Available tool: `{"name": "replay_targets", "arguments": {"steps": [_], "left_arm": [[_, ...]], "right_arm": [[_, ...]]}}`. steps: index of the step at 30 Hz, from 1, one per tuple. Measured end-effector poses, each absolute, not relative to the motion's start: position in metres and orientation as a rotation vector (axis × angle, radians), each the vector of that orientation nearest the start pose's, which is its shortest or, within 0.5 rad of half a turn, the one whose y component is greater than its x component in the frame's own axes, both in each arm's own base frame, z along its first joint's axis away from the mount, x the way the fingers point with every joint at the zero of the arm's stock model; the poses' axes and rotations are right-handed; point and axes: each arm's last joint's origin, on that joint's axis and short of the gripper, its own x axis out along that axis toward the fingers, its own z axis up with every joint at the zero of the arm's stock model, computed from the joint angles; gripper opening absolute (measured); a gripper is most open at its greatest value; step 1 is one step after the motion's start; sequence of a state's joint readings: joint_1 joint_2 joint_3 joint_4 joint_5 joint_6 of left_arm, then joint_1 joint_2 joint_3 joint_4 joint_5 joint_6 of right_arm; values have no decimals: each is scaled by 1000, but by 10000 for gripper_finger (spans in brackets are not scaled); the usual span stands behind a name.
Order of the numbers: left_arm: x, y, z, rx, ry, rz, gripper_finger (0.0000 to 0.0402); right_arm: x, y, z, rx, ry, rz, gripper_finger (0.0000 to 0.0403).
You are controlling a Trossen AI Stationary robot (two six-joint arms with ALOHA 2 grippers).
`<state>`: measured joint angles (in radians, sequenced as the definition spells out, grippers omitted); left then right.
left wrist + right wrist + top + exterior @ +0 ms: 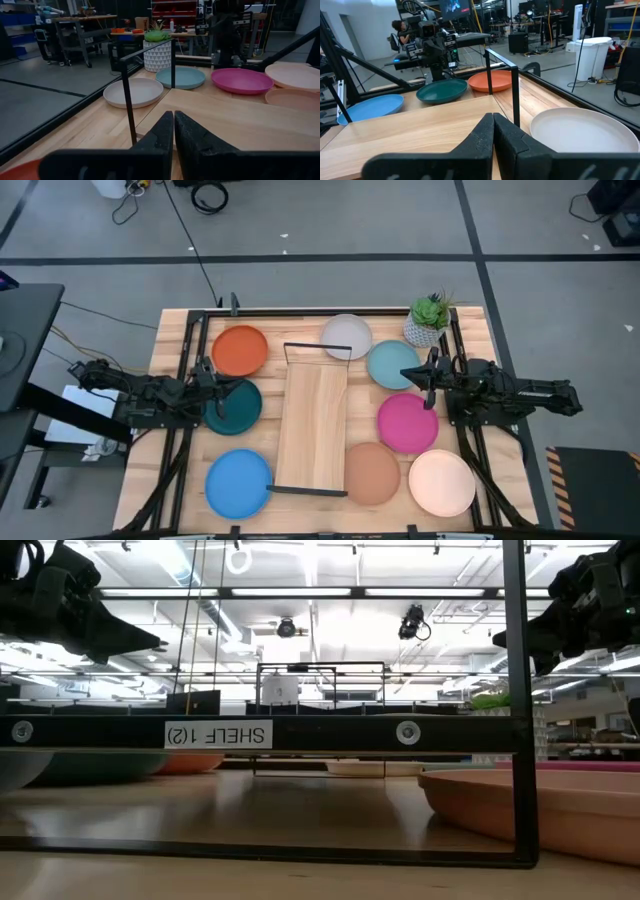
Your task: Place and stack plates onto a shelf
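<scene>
1. Eight plates sit around the shelf, none on it: orange plate, dark teal plate and bright blue plate on the left; greyish white plate at the far end; light blue plate, magenta plate, tan-brown plate and peach-cream plate on the right.
2. Shelf board lies bare mid-table, black wire frames at both short ends.
3. Left gripper hovers over the teal plate's edge, fingers pressed together, holding nothing.
4. Right gripper hangs between the light blue and magenta plates, fingers also pinched closed, empty.
5. Potted plant sits in the far right corner.
</scene>
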<state>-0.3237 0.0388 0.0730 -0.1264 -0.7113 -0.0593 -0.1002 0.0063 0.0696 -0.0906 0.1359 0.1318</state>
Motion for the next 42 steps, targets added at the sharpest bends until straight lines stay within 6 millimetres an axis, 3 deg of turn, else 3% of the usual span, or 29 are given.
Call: {"name": "replay_targets", "arguments": {"steps": [9,16,19,30,42], "left_arm": [[90,-10,174,-25,65,390,23],[91,-11,178,-305,-32,372,23],[91,-12,177,-304,-18,330,23],[92,-23,186,-257,-39,-82,23],[92,-23,192,-306,-94,-97,23]], "right_arm": [[92,-13,178,131,12,-238,16],[92,-13,178,131,12,-238,16],[92,-13,178,131,12,-238,16],[92,-13,178,131,12,-238,16],[92,-13,192,201,-145,-222,16]]}}
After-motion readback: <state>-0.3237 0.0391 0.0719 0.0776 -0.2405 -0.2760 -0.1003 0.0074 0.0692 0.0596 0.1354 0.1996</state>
